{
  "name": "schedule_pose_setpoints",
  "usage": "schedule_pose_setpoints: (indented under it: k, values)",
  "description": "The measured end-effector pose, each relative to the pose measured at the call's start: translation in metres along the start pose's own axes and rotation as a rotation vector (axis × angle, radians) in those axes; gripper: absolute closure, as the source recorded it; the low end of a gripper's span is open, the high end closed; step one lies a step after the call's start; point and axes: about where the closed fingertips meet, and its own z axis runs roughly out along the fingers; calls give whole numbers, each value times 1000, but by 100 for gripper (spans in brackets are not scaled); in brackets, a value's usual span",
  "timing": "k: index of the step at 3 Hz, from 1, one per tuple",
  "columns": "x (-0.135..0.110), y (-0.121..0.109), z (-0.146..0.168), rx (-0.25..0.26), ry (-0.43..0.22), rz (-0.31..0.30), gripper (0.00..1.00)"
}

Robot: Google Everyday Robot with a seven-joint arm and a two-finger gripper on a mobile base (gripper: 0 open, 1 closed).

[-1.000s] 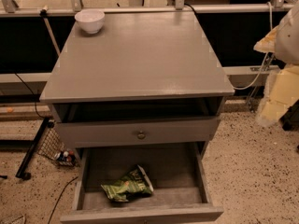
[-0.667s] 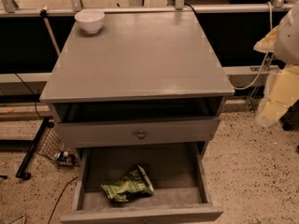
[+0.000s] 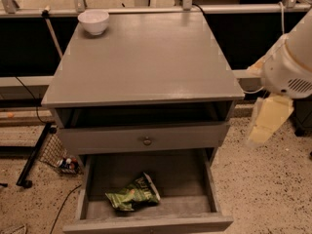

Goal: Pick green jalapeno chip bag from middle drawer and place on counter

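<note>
The green jalapeno chip bag (image 3: 132,195) lies crumpled on the grey board bottom of the open middle drawer (image 3: 187,179), left of its middle and near the front. The counter (image 3: 146,57) is the flat grey cabinet top above it. My gripper (image 3: 267,122) hangs as a pale cream part below the white arm housing at the right edge, beside the cabinet's right side. It is higher than the upper drawer, well apart from the bag and above it.
A white bowl (image 3: 93,21) stands on the counter's back left corner. A shallower drawer front with a round knob (image 3: 146,141) sits pulled out slightly above the open drawer. A black frame and small clutter (image 3: 66,164) lie on the speckled floor at the left.
The arm and gripper at the right have shifted a little to the left and lower. The bag, drawers and bowl have not moved.
</note>
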Motion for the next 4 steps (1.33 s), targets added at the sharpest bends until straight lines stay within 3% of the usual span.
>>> schedule_pose_setpoints:
  k: [1, 3, 4]
  values:
    - [-6, 10, 43, -73, -79, 4, 0]
    - [-3, 15, 61, -68, -111, 9, 0]
    - [3, 25, 112, -78, -186, 19, 0]
